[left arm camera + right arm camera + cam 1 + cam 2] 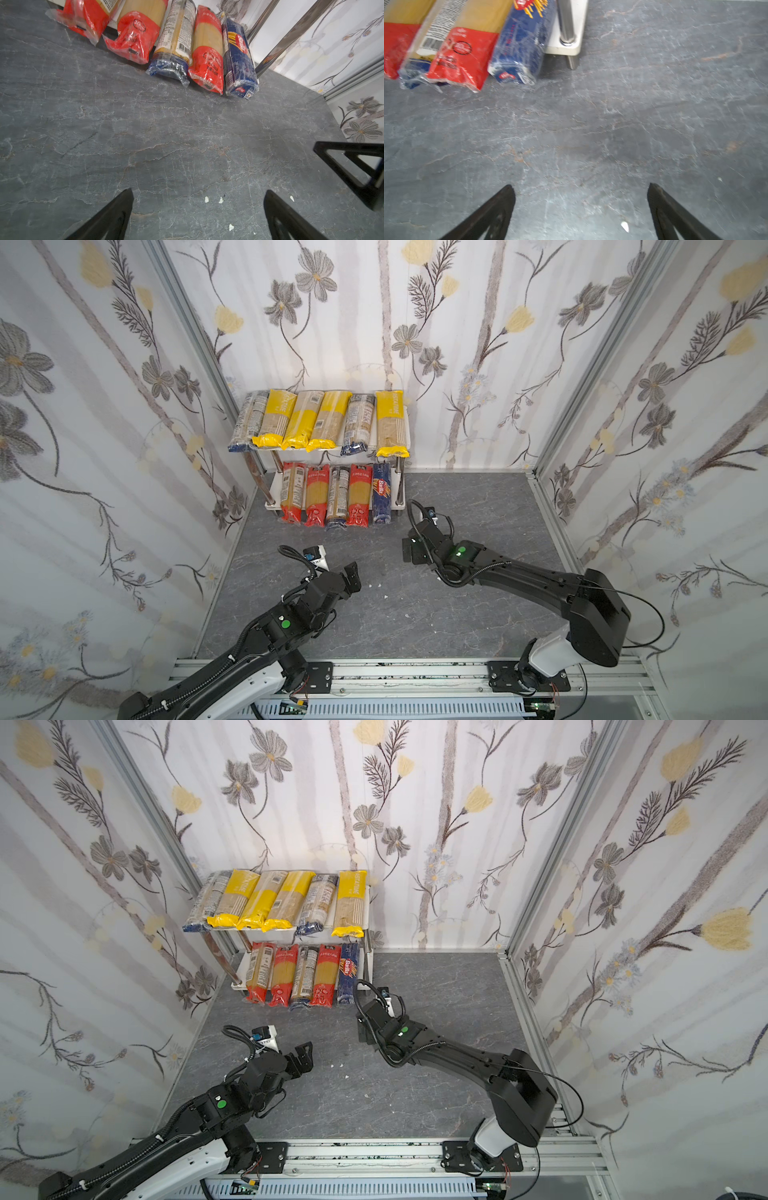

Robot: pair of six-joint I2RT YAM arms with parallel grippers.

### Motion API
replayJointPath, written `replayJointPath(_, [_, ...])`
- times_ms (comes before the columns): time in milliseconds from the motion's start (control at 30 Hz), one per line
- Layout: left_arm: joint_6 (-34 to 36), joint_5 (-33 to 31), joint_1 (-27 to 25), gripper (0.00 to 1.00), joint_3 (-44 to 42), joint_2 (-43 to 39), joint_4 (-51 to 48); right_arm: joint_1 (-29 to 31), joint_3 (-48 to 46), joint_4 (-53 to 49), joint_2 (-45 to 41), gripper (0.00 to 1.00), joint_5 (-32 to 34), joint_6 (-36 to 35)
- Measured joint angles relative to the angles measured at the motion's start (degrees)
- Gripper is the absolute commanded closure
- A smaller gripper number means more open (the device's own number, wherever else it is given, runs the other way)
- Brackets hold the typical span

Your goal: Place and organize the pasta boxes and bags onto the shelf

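The shelf stands in the far left corner. Several pasta bags with yellow or dark-blue ends lie side by side on its upper board. Several more, mostly red-ended, fill the lower board, with the dark blue Barilla pack at the right end. Their front ends overhang onto the floor. My left gripper hovers open over bare floor, empty. The right gripper is open and empty, just in front of the Barilla pack.
Small white crumbs lie on the grey marble-look floor between the arms. Flowered walls close in the left, back and right. An aluminium rail carries both arm bases along the front edge. A chrome shelf post stands beside the Barilla pack.
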Motion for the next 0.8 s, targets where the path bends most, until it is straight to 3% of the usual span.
replayJointPath(167, [0.52, -2.78, 0.04, 0.00, -2.12, 8.35, 2.40, -3.74, -10.01, 0.02, -11.10, 0.00, 0.96, 0.61])
replayJointPath(333, [5.31, -3.76, 1.07, 0.00, -1.46, 17.62, 6.93, -10.38, -14.43, -0.17, -18.27, 0.00, 0.85, -1.07])
replayJointPath(567, [13.16, -1.49, 8.48, 0.00, 2.03, 22.99, 13.86, -26.14, -18.88, 0.55, -26.60, 0.00, 1.66, -6.10])
replayJointPath(800, [23.47, -2.97, 17.14, 0.00, 5.51, 28.35, 21.79, -37.59, -27.89, 6.32, -32.81, 0.00, -4.44, -14.47])
